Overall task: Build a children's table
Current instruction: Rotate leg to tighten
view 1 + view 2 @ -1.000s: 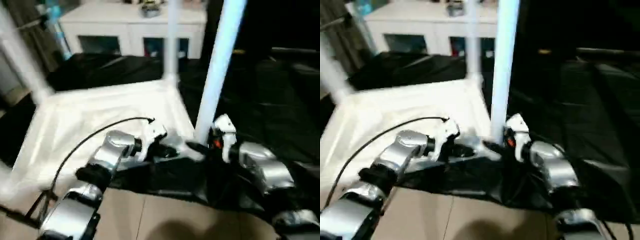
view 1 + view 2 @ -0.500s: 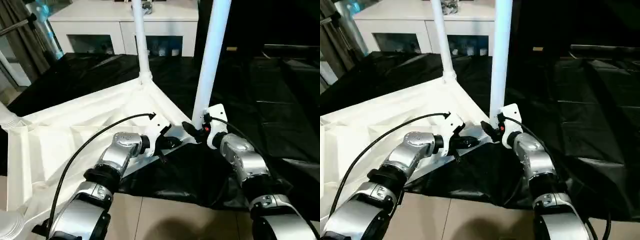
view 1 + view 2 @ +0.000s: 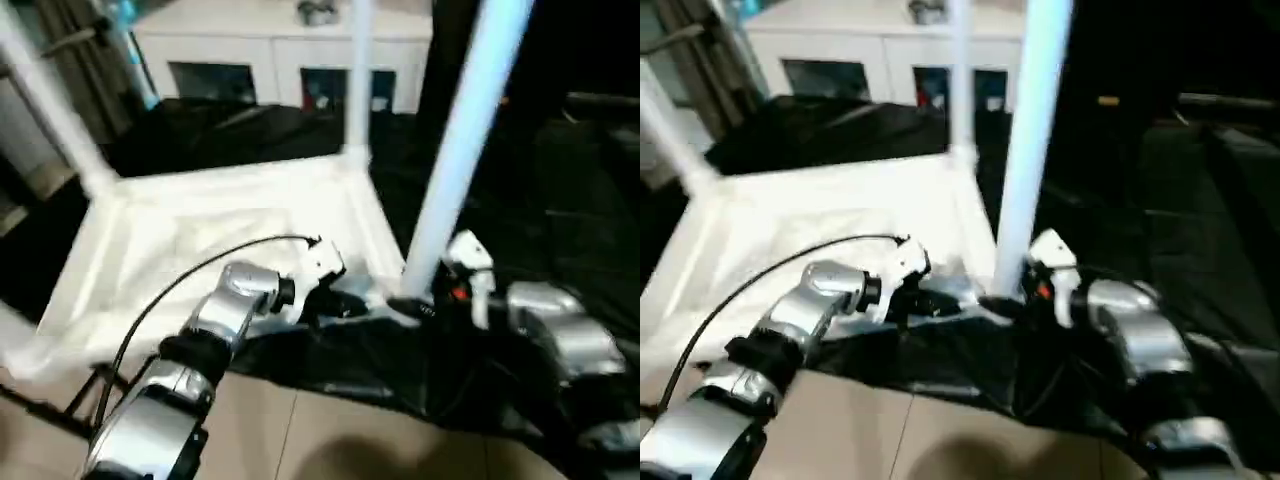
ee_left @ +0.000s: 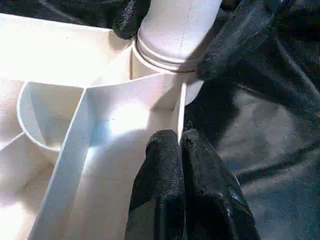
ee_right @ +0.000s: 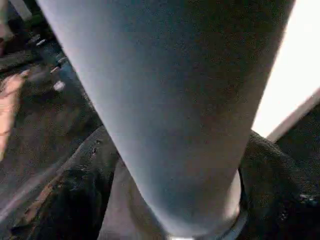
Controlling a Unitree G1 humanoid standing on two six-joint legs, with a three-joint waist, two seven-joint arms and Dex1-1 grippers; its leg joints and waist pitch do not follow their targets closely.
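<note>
The biggest thing here is the tabletop point(image 3: 220, 225), flipped ribbed side up on black sheeting point(image 3: 560, 210) that covers the work table. That way the corner sockets face up and the legs can drop straight in.

Four legs are standing: one in the far corner point(image 3: 357, 70), one in the far-left corner point(image 3: 50, 100), one in the near-left corner, and the big near one point(image 3: 465, 140) in the near-right corner, right by the grippers. A white cabinet point(image 3: 290, 50) sits behind it all, not part of the job.

The left gripper point(image 4: 181, 150) is clenched shut with its fingertips pressed together against the thin wall of the tabletop beside the near socket. It looks like it's bracing that corner so it doesn't skid while the leg gets worked in.

The right gripper point(image 3: 420, 305) sits at the foot of that near leg, a black finger point(image 5: 75, 200) on either side of the tube. I can't tell whether it's actually gripping or just standing loose around it. My guess is it's steadying or seating the leg.
</note>
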